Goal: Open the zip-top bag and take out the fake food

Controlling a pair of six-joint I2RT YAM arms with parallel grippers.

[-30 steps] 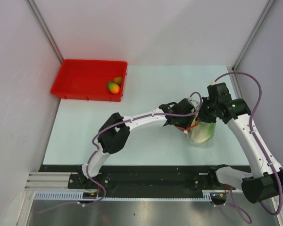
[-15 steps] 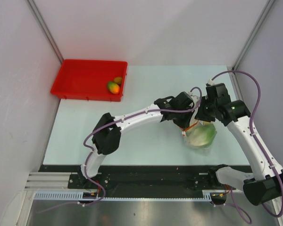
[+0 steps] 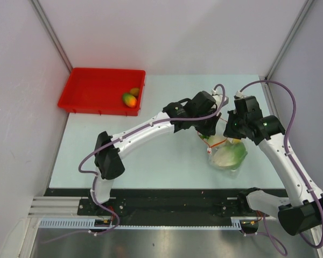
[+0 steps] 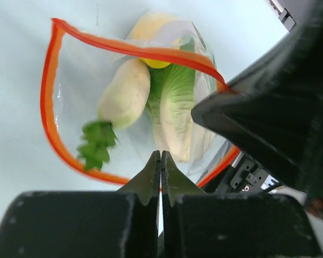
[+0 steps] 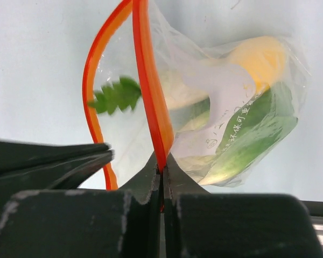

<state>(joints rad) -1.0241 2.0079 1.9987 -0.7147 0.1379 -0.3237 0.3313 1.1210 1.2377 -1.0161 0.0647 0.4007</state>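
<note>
- Left wrist view: left gripper (image 4: 160, 171) clamped on one red-orange lip of the small clear zip-top plastic bag (image 4: 75, 115).
- Opposite lip pinched by right gripper (image 5: 162, 167); mouth gapes open.
- Inside: white oblong toy radish (image 4: 126, 99), green lettuce (image 4: 175, 107), yellow piece (image 4: 157, 63).
- Bag at the right side of the pale table (image 3: 151, 161).

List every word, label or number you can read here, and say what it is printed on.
Nothing reads clearly.
Dark printed characters on the zip-top bag: too small and tilted to read.
White markings on a black robot part: blurred.
</note>
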